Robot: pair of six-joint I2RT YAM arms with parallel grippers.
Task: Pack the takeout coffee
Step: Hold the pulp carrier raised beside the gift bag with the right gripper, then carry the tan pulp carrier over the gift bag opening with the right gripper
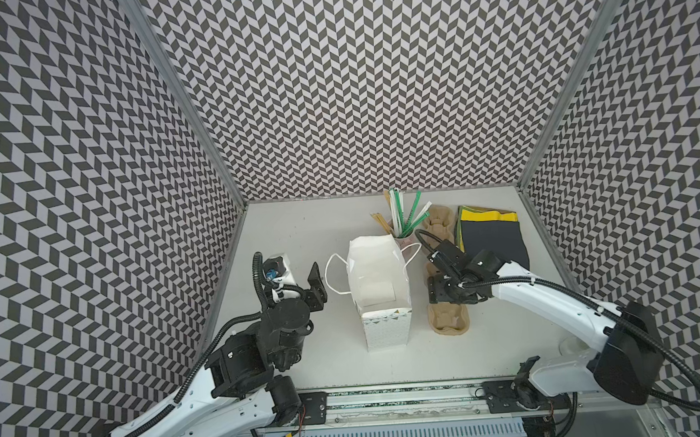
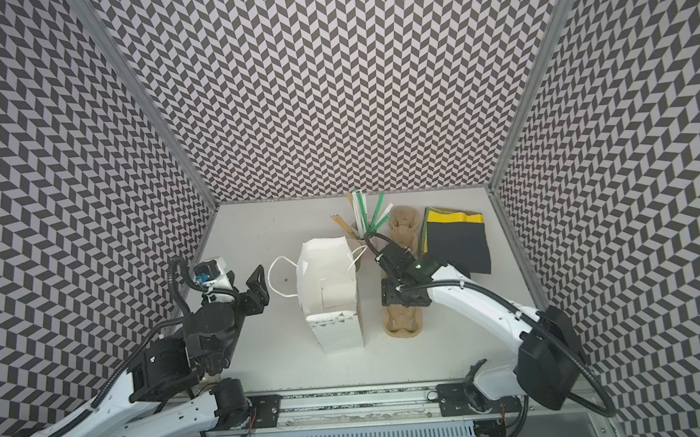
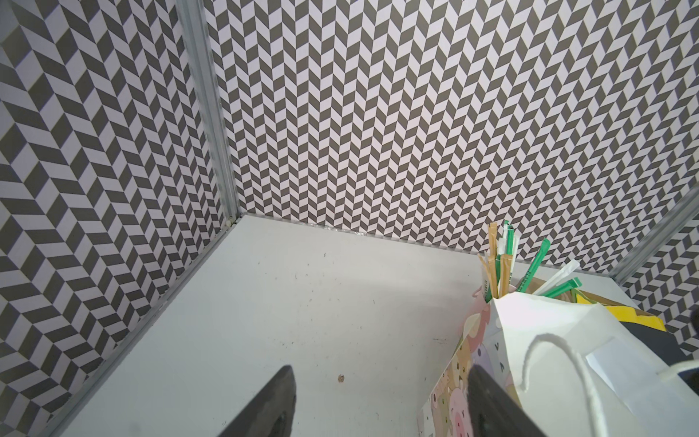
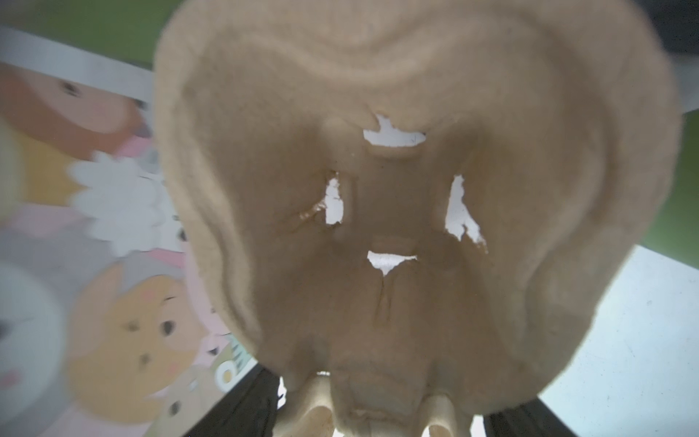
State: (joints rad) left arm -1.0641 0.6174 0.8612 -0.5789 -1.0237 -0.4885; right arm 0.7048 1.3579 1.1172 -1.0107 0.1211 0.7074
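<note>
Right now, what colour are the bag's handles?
White cord handles on the paper bag; clearest in the left wrist view.

Between your left gripper's (image 3: 378, 408) spread jaws lies bare table (image 3: 302, 302), open ahead to the back wall. Just outside one jaw stands the white paper bag (image 1: 374, 276), its cord handle (image 1: 333, 276) looping toward you. Beneath your right gripper's jaws, the pulp cup carrier (image 4: 416, 189) blocks everything.
</note>
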